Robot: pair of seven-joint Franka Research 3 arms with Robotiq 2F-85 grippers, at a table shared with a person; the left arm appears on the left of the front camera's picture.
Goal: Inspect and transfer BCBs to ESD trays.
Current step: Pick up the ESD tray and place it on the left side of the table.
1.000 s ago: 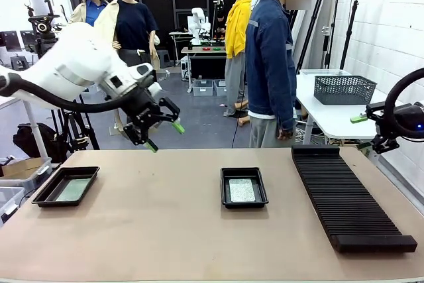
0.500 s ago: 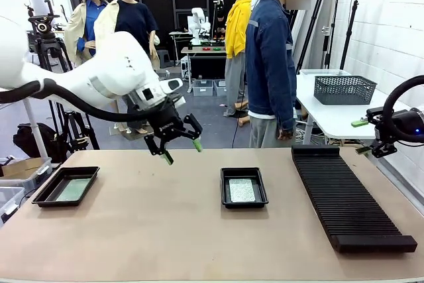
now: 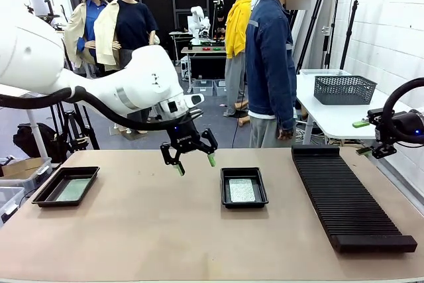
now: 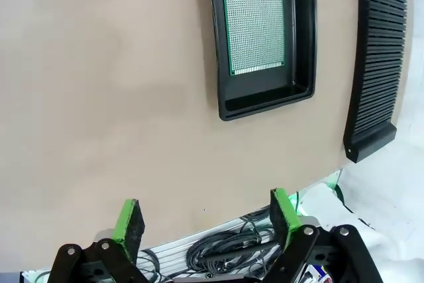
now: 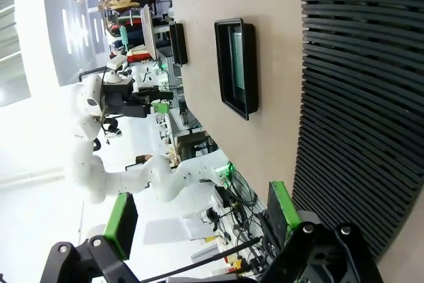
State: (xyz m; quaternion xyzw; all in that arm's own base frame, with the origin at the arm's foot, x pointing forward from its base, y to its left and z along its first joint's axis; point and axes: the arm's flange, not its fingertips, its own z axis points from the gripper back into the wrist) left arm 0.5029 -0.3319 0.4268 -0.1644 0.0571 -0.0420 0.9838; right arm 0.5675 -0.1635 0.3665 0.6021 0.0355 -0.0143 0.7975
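Right, both ESD trays (image 3: 244, 198) (image 3: 45, 194) hold 1 BCB (image 3: 242, 189) ea; left claw (image 3: 193, 162) & right claw (image 3: 366, 138) wide, empty.

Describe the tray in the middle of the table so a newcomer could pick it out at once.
On the tan table, look left of the long black ribbed rack. The middle tray is a shallow glossy black rectangle holding a green board. Its twin tray sits at the table's far left edge.
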